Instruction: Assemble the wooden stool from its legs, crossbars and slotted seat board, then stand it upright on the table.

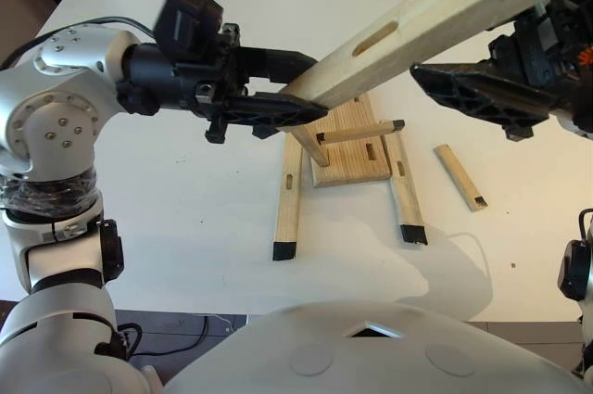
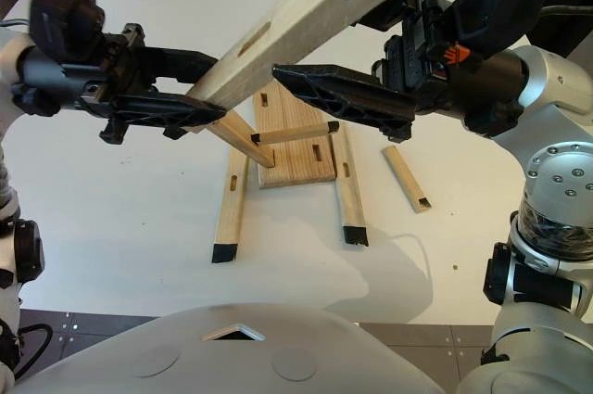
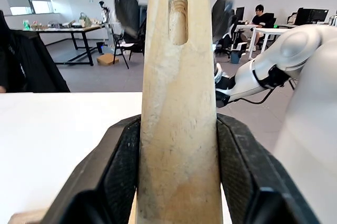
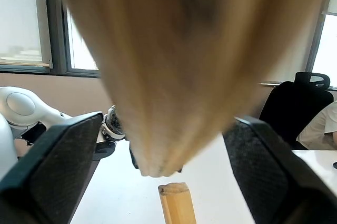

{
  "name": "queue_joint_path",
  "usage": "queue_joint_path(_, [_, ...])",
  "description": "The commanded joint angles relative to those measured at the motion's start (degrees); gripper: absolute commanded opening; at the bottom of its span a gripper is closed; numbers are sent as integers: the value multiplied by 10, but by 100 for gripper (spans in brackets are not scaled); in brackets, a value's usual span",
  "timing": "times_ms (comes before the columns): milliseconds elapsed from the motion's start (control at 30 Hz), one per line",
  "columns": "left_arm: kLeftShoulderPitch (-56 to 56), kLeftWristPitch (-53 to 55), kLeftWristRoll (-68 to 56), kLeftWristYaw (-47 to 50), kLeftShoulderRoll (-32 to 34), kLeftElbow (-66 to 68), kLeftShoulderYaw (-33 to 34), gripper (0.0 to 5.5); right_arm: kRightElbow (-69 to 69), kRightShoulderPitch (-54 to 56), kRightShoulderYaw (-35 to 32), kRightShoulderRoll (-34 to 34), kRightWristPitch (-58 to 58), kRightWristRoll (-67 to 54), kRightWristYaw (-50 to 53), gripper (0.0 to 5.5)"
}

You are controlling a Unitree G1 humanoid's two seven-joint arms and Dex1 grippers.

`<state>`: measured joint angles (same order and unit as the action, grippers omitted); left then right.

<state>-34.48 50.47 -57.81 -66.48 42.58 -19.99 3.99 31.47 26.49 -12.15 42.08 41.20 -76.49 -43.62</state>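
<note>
Between the two black fingers (image 3: 121, 171) of the left gripper (image 1: 315, 86) sits the lower end of a long wooden leg (image 1: 435, 9), clamped tight on both flat sides, so this gripper is closed on the leg. From that grip the leg rises at a slant, up and away toward the right gripper (image 4: 167, 118), and an oval slot (image 1: 375, 39) in its face lies partway between the two grippers. The right gripper is spread open around the upper part of the leg, one finger (image 4: 58, 166) on either side, with a gap showing between each pad and the wood; its lower finger runs just under the leg and points back toward the left gripper. Beneath both grippers, down on the white counter (image 1: 185, 218), lies the slotted seat board (image 1: 347, 158). Two more legs lie along its sides with their black-tipped ends pointing toward the robot, one leg (image 1: 289, 199) below the left gripper and the other leg (image 1: 406, 195) closer to the right gripper's side. A crossbar (image 1: 361, 132) with a dark tip lies across, above the board, and a short slanting piece (image 1: 310, 146) stands just under the left gripper; what it joins cannot be told. A loose crossbar (image 1: 460, 176) lies apart on the counter, below the right gripper.
</note>
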Motion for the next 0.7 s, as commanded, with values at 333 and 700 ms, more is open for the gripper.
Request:
queue_joint_path(333, [-14,-12,26,-16,-7,43,-22,201,17,-28,14,20,-3,48,-39,225])
queue_joint_path(700, [-20,-26,62,19,-29,32,-37,201,-13,-42,14,23,-18,66,-72,209])
